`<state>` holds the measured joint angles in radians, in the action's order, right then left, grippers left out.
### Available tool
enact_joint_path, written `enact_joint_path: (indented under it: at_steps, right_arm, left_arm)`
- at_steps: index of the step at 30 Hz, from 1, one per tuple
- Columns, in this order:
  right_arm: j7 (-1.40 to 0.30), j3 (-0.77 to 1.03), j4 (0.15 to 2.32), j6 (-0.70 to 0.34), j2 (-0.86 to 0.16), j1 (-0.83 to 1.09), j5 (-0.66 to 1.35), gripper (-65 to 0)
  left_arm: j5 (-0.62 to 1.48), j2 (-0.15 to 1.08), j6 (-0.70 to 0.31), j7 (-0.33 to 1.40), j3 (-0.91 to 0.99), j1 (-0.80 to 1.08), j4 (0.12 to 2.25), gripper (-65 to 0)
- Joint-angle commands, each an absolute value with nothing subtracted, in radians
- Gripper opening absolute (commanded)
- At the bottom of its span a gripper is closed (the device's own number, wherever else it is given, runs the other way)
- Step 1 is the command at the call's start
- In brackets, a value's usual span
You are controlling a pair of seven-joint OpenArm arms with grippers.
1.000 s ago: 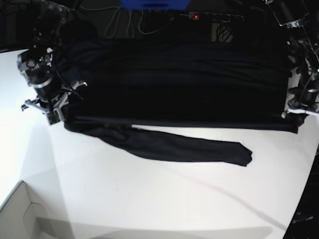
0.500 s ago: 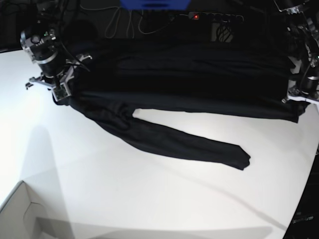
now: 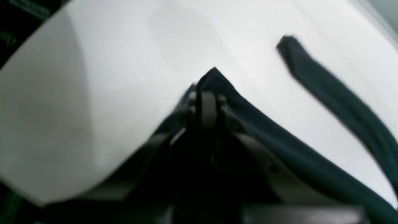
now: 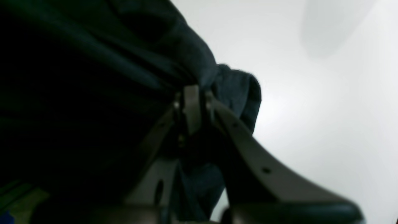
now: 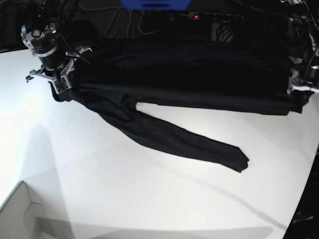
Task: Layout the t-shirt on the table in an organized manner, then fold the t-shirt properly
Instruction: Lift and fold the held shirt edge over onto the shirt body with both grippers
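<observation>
Black cloth of the t-shirt stretches between my left hand and right hand, both clamped on it, one part trailing on the white bench.

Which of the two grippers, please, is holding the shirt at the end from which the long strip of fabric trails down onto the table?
The right gripper, on the base view's left: the t-shirt's trailing strip starts beside it; the left gripper holds the other end.
</observation>
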<state>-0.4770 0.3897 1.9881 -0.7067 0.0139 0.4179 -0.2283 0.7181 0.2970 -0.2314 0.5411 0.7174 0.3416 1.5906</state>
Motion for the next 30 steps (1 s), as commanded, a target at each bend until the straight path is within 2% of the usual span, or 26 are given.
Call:
enact_joint_path:
  at_steps: [1,10,16,24,30]
  right_arm:
    - [-0.455,0.395,2.011,-0.698,0.007,0.42,-0.222,-65.0]
    - [-0.453,0.395,2.012,-0.698,0.002,0.44,-0.223,-65.0]
    - [-0.455,0.395,2.012,-0.698,0.004,0.44,-0.223,-65.0]
    - [-0.455,0.387,2.008,-0.698,0.007,0.461,-0.219,-65.0]
    - [-0.456,0.346,1.968,-0.698,0.008,0.458,-0.219,-65.0]
  left_arm:
    - [0.75,0.317,-0.236,0.513,0.725,0.341,1.613,-65.0]
    - [0.76,0.321,-0.236,0.516,0.768,0.392,1.715,-65.0]
    - [0.76,0.32,-0.236,0.633,0.852,0.383,1.756,-65.0]
    - [0.754,0.283,-0.236,0.641,0.855,0.378,1.684,-65.0]
    - [0.751,0.278,-0.236,0.638,0.727,0.305,1.491,-65.0]
